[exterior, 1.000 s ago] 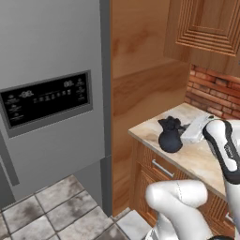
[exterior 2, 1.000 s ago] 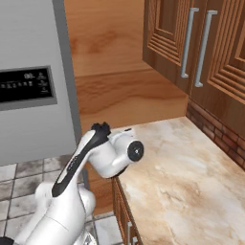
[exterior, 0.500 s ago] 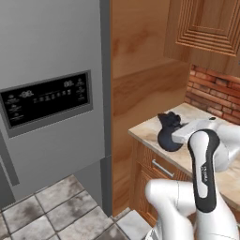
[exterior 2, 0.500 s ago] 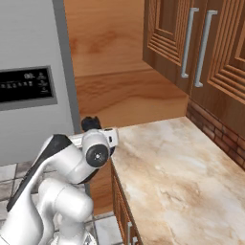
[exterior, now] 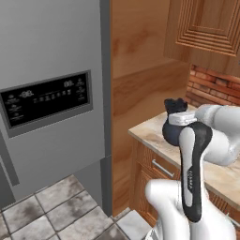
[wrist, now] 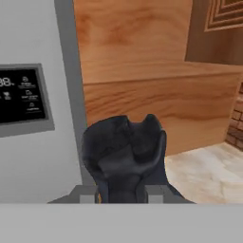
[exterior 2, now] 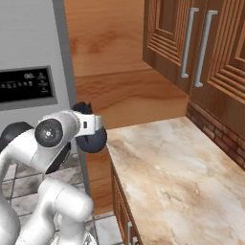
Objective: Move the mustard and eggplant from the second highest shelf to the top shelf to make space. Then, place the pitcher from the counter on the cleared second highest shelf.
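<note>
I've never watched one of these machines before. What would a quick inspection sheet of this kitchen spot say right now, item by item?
Surface: beige marbled counter over brown wooden cabinets; bare stone in the right base view.
Job's things: dark pitcher gripped at its neck and carried at the counter's left end, flared rim up, beside the fridge.
Clutter: nothing seen.
Grippers: gripper shut on the pitcher, a finger on each side.
Cables: nothing seen.
Surroundings: grey fridge door closed, with a dark control panel; wooden side panel, upper cabinets with metal handles, red brick wall, tiled floor.
</note>
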Controlling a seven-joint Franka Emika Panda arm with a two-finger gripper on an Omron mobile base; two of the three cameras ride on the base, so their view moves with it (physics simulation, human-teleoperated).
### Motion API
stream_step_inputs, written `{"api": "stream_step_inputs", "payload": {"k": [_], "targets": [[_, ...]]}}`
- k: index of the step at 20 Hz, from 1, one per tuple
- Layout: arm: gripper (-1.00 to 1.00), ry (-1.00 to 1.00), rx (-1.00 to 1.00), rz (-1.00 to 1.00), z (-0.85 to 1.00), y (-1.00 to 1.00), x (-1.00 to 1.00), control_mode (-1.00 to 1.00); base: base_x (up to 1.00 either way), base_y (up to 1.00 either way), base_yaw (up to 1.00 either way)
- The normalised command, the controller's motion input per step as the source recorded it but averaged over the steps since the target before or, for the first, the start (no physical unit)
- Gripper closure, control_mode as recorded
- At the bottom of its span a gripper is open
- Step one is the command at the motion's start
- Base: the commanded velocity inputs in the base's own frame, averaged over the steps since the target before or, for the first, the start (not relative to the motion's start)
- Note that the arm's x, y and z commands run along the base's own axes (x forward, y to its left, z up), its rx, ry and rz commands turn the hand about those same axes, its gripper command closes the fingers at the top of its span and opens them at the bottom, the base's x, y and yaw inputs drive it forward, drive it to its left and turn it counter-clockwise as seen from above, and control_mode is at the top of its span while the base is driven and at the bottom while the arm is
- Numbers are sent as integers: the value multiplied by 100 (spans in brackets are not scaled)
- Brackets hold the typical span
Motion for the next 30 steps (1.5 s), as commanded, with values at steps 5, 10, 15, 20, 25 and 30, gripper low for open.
{"api": "stream_step_inputs", "payload": {"k": [5,10,15,20,25,30], "targets": [[100,-10,2,-45,0,73,-31,-100,0,0,0],[100,-12,2,-44,0,80,-23,-100,0,0,0],[100,-13,5,-32,0,42,-7,-100,0,0,0],[100,-6,9,-7,0,-11,-3,-100,0,0,0],[100,-1,21,5,0,-44,0,-100,0,0,0],[100,0,16,14,0,-23,-1,-100,0,0,0]]}}
